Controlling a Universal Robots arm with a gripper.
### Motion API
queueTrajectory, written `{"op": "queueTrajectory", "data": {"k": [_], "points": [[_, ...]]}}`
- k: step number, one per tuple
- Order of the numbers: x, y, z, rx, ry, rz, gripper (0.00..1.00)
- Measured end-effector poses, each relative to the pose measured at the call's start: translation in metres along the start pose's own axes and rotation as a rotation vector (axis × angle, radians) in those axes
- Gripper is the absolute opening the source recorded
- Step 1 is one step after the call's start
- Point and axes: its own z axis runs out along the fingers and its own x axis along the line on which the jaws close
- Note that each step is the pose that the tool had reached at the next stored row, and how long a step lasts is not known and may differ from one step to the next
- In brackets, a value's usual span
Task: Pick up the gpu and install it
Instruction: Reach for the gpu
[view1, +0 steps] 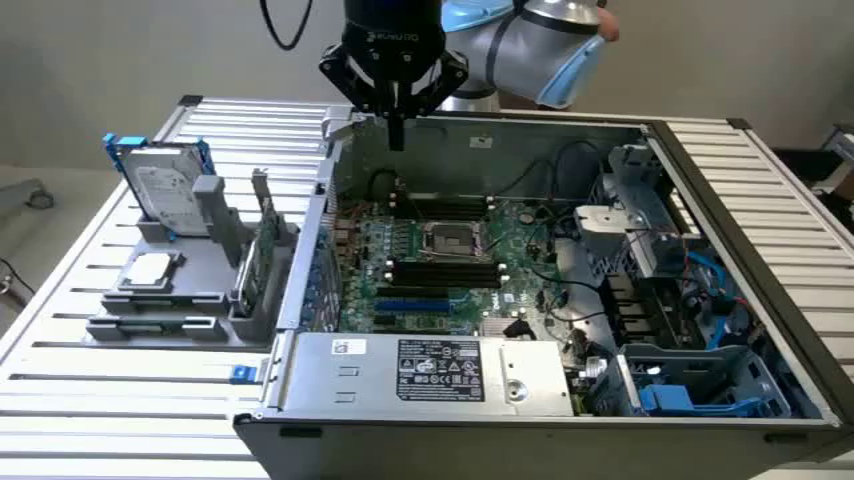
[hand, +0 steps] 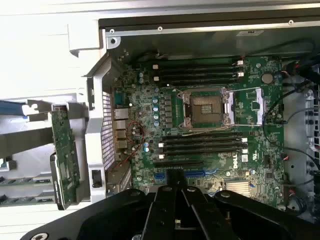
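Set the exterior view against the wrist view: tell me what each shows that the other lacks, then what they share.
Exterior view adds: the hard drive in its blue frame, the labelled power supply, the slatted table. Wrist view adds: white lettering on the motherboard. Shared: the gpu upright in the grey holder beside the case, the CPU socket, the shut gripper above the open case.
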Motion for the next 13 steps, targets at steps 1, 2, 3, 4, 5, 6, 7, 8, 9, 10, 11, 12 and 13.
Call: {"op": "queueTrajectory", "data": {"k": [1, 2, 3, 4, 5, 6, 7, 8, 9, 10, 11, 12, 13], "points": [[0.0000, 0.0000, 0.0000, 0.0000, 0.0000, 0.000, 0.11], [0.0000, 0.0000, 0.0000, 0.0000, 0.0000, 0.000, 0.11], [0.0000, 0.0000, 0.0000, 0.0001, 0.0000, 0.000, 0.11], [0.0000, 0.0000, 0.0000, 0.0000, 0.0000, 0.000, 0.11], [0.0000, 0.0000, 0.0000, 0.0000, 0.0000, 0.000, 0.11], [0.0000, 0.0000, 0.0000, 0.0000, 0.0000, 0.000, 0.11], [0.0000, 0.0000, 0.0000, 0.0000, 0.0000, 0.000, 0.11], [0.0004, 0.0001, 0.0000, 0.0001, 0.0015, 0.000, 0.11], [0.0016, 0.0003, 0.0001, 0.0000, 0.0057, 0.000, 0.11], [0.0036, 0.0004, 0.0000, -0.0013, 0.0115, 0.001, 0.11], [0.0055, 0.0005, 0.0000, -0.0030, 0.0179, 0.001, 0.11], [0.0075, 0.0006, 0.0000, -0.0045, 0.0250, 0.001, 0.11], [0.0099, 0.0007, -0.0002, -0.0058, 0.0320, 0.002, 0.11]]}}
